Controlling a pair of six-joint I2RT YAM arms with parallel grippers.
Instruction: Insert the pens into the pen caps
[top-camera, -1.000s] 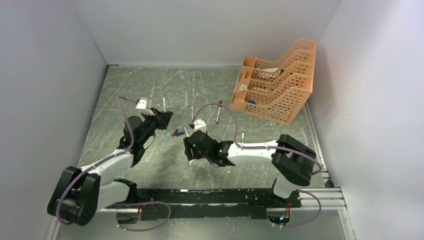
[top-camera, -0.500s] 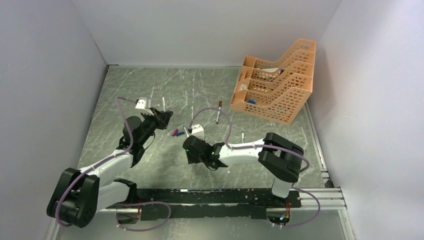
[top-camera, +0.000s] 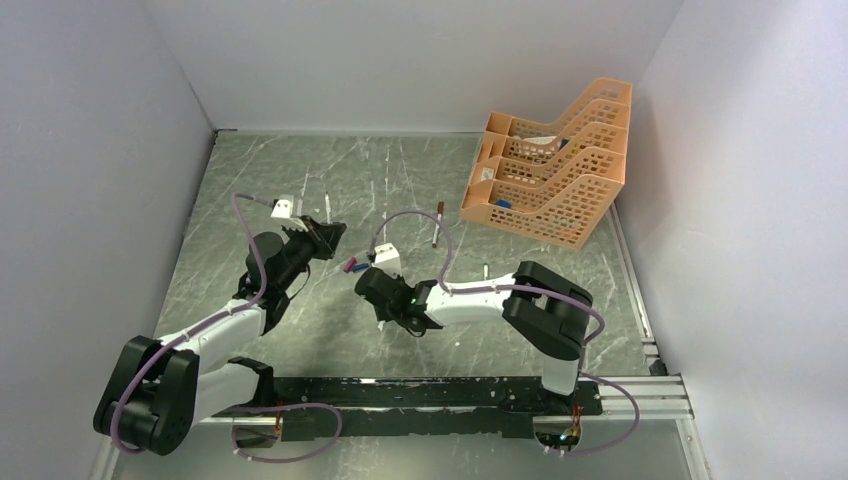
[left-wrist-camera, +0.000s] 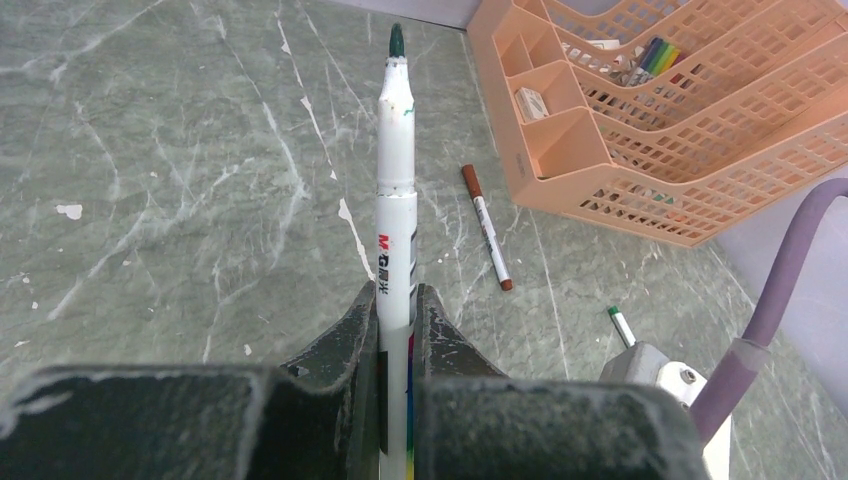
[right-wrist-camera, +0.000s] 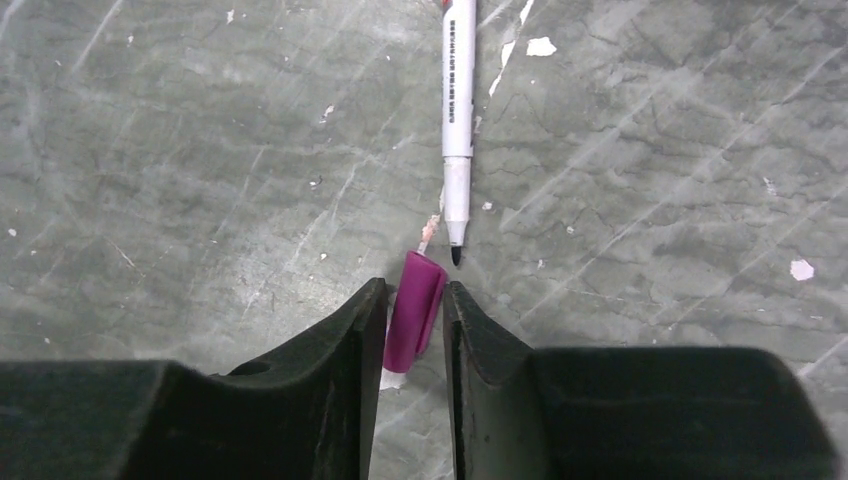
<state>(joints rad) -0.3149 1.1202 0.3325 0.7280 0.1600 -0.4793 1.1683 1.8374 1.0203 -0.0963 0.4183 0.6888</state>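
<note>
My left gripper (left-wrist-camera: 397, 300) is shut on a white pen (left-wrist-camera: 396, 200) whose green tip points toward the orange tray; the gripper also shows in the top view (top-camera: 328, 233). My right gripper (right-wrist-camera: 415, 300) is closing on a magenta cap (right-wrist-camera: 413, 312), which sits tilted between the fingers. A white pen (right-wrist-camera: 458, 120) with a black tip lies just beyond it. In the top view the right gripper (top-camera: 362, 280) is beside another magenta cap (top-camera: 349, 267) on the table. A brown-ended pen (top-camera: 437, 226) and a green-tipped pen (top-camera: 485, 272) lie to the right.
An orange mesh tray (top-camera: 548, 170) stands at the back right, also in the left wrist view (left-wrist-camera: 640, 120). Another pen (top-camera: 327, 206) lies behind the left gripper. Grey walls close in the table on three sides.
My right arm has lowered its gripper around a magenta cap. The left arm has not moved.
</note>
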